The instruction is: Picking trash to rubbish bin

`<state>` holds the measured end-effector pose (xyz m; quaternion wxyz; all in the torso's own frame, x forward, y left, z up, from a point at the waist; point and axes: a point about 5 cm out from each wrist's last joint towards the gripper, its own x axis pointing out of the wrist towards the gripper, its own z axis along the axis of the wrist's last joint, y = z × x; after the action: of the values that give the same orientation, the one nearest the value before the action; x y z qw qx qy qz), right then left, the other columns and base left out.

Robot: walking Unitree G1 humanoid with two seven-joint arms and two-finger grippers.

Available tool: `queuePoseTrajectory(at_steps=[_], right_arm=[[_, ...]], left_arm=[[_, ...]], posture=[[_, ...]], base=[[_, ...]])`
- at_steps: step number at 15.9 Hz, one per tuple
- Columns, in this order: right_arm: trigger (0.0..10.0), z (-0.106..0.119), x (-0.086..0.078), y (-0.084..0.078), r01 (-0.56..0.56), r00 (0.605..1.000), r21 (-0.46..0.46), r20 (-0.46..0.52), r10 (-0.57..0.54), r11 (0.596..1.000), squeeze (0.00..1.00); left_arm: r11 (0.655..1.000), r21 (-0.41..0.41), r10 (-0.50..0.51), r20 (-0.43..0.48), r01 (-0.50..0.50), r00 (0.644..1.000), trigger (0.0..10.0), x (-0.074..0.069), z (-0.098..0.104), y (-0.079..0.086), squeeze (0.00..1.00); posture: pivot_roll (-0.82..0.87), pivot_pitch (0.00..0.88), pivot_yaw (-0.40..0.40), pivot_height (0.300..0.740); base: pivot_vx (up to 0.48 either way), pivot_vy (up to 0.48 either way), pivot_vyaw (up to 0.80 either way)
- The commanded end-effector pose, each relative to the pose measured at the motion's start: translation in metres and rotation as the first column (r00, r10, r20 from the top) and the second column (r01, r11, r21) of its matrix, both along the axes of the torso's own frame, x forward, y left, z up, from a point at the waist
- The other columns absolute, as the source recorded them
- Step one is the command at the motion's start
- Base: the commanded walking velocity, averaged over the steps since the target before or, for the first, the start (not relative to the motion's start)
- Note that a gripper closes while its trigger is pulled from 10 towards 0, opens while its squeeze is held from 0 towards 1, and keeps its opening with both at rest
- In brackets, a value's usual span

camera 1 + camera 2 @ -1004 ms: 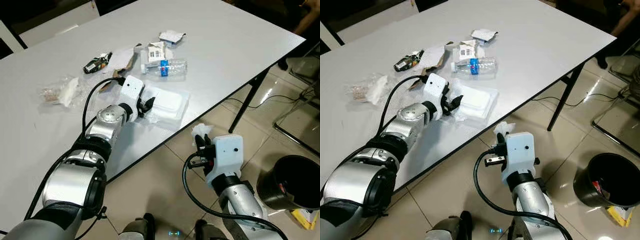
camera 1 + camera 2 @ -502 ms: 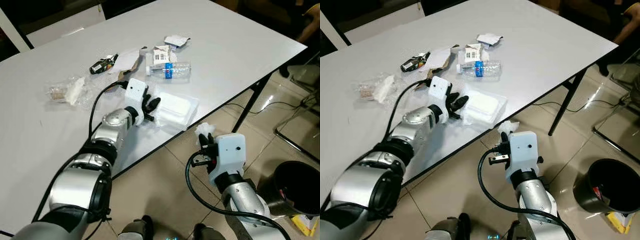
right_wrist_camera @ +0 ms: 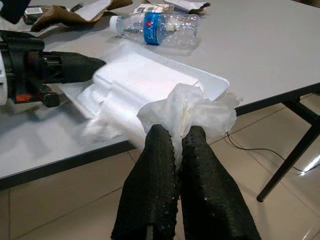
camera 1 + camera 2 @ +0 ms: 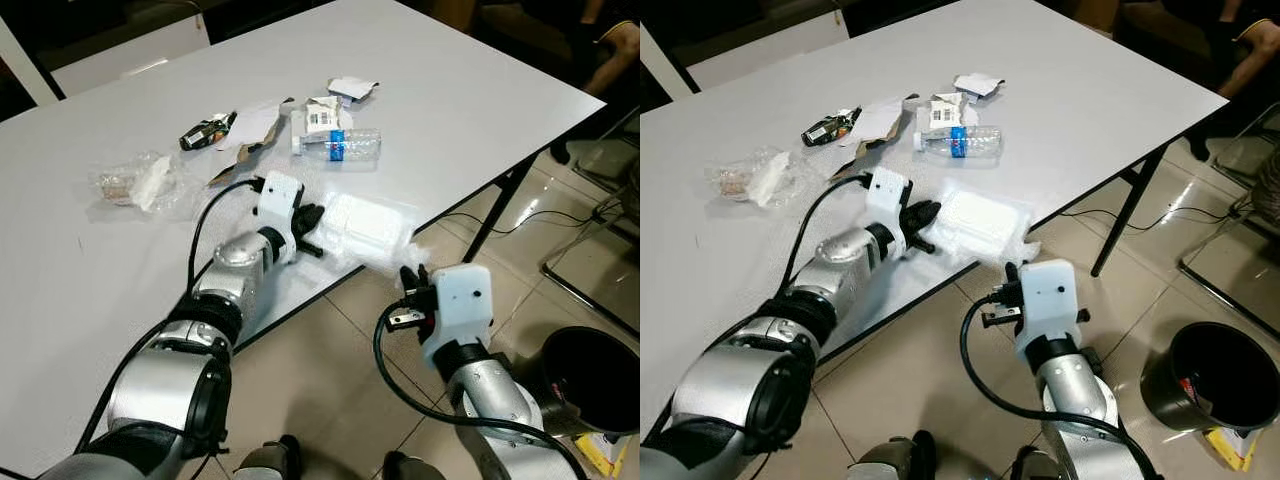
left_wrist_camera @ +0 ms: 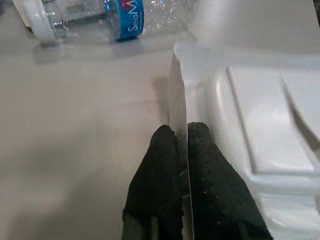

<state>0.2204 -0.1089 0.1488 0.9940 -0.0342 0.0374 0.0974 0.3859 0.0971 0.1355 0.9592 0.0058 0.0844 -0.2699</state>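
My desk (image 4: 480,90) carries the litter, and the bin (image 4: 1220,375) stands on the floor well off to the right of my right end effector.

The tray (image 4: 985,222), a white foam clamshell, lies just ahead of my left end effector (image 5: 182,137). A second ago that end effector sat spread beside the tray's near edge; now the two fingers are clenched on the thin rim, one each side of it. The tray has slid with it toward the desk edge, so one corner now sits close to the lip. I judge the grasp as made, though only on a flimsy edge, so the tray may flex or slip when lifted.

A bottle (image 4: 352,143) lies beyond the tray, with a bag (image 4: 135,182), cardboard (image 4: 250,122) and wrappers further off, all untouched.

My right end effector (image 3: 178,137), below the desk edge, still pinches a tissue (image 3: 192,110) between closed fingers. Both loads have yet to reach the bin.
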Motion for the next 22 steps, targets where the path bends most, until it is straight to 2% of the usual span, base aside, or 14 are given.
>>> queuePoseTrajectory(at_steps=[1, 9, 10, 13, 15, 16, 17, 18, 20, 22], right_arm=[[10.0, -0.001, 0.0, 0.002, -0.016, 1.0, 0.008, 0.004, 0.016, 1.0, 0.0], [10.0, -0.002, 0.003, 0.003, -0.024, 1.0, 0.005, 0.009, 0.024, 1.0, 0.0], [10.0, -0.002, 0.004, 0.002, -0.022, 1.0, 0.004, 0.011, 0.022, 1.0, 0.0], [10.0, 0.002, 0.007, -0.006, 0.035, 0.998, 0.024, 0.05, -0.036, 0.999, 0.0], [10.0, 0.005, 0.01, -0.015, 0.099, 0.992, 0.049, 0.079, -0.102, 0.994, 0.0], [10.0, 0.009, 0.012, -0.022, 0.139, 0.984, 0.06, 0.104, -0.145, 0.988, 0.0], [10.0, 0.014, 0.015, -0.03, 0.196, 0.969, 0.067, 0.137, -0.204, 0.978, 0.0], [10.0, 0.016, 0.016, -0.034, 0.222, 0.961, 0.069, 0.153, -0.23, 0.973, 0.0], [10.0, 0.018, 0.017, -0.039, 0.249, 0.951, 0.073, 0.169, -0.258, 0.966, 0.0], [10.0, 0.021, 0.017, -0.042, 0.267, 0.942, 0.077, 0.19, -0.277, 0.961, 0.0]], left_arm=[[1.0, 0.002, 0.014, -0.032, -0.014, 0.999, 0.0, -0.003, -0.008, 0.005, 0.0], [0.997, 0.0, 0.082, -0.058, -0.082, 0.995, 0.0, -0.002, -0.011, 0.011, 0.0], [0.994, -0.034, 0.103, -0.072, -0.105, 0.992, 0.0, -0.001, -0.01, 0.011, 0.0], [0.983, -0.141, 0.116, -0.041, -0.12, 0.992, 0.0, 0.002, 0.002, 0.005, 0.0], [0.977, -0.18, 0.12, 0.002, -0.118, 0.993, 0.0, 0.003, 0.009, 0.0, 0.0], [0.973, -0.196, 0.143, 0.085, -0.124, 0.986, 0.0, 0.005, 0.022, -0.004, 0.0], [0.967, -0.211, 0.185, 0.212, -0.14, 0.96, 0.0, 0.005, 0.041, -0.005, 0.0], [0.969, -0.203, 0.191, 0.261, -0.139, 0.946, 0.0, 0.004, 0.048, -0.007, 0.0], [0.968, -0.204, 0.205, 0.322, -0.144, 0.924, 0.0, 0.002, 0.055, -0.008, 0.0], [0.97, -0.179, 0.217, 0.345, -0.163, 0.913, 0.0, -0.003, 0.052, -0.007, 0.0]], posture=[[0.02, 0.144, 0.064, 0.74], [0.02, 0.139, 0.061, 0.74], [0.02, 0.137, 0.06, 0.74], [0.03, 0.13, 0.052, 0.74], [0.03, 0.126, 0.046, 0.74], [0.04, 0.121, 0.035, 0.74], [0.04, 0.116, 0.028, 0.74], [0.05, 0.113, 0.025, 0.74], [0.05, 0.103, 0.018, 0.74], [0.05, 0.097, 0.016, 0.74]], base=[[0.0, 0.0, 0.0], [0.0, 0.0, 0.0], [0.0, 0.0, 0.0], [0.0, 0.0, 0.0], [0.0, 0.0, 0.0], [0.0, 0.0, 0.0], [0.0, 0.0, 0.0], [0.0, 0.0, 0.0], [0.0, 0.0, 0.0], [0.0, 0.0, 0.0]])
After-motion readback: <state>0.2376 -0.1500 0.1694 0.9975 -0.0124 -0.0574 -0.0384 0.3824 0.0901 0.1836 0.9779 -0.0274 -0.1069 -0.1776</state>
